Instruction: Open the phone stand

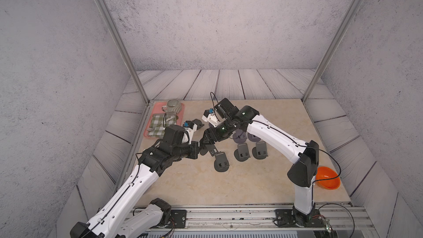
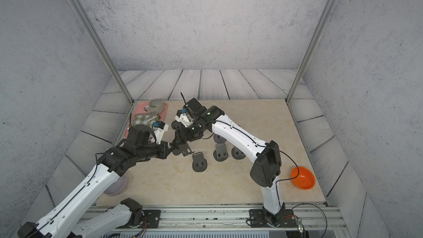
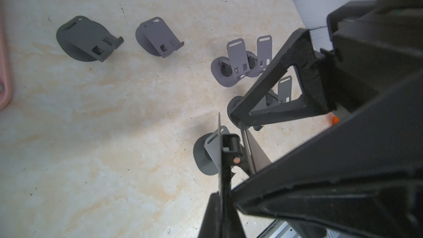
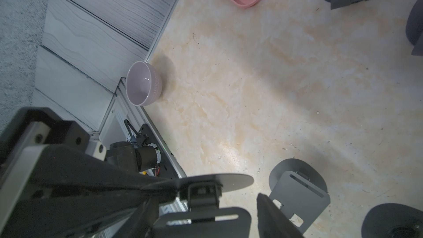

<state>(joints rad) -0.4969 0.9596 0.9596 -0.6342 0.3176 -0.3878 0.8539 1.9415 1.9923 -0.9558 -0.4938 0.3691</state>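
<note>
Since a folding hinge needs one leaf anchored and the other pulled, the phone stand (image 1: pixel 212 151) is hanging clear of the table (image 1: pixel 206 186), right between the two sets of fingertips. The left gripper (image 1: pixel 199 148) is pinching the thin round base plate (image 4: pixel 233 179) by its edge, fingers fully closed on it, acting as the anchor. The right gripper (image 1: pixel 206 139) is straddling the back panel (image 4: pixel 206 227) with its jaws partly spread. A sliver of table is showing between one finger (image 4: pixel 270 218) and the panel's edge, so it is not gripping yet. Beyond the right fingers, the other stands (image 1: pixel 242 153) are sitting already unfolded, probably parked there to leave working room beneath the held one
</note>
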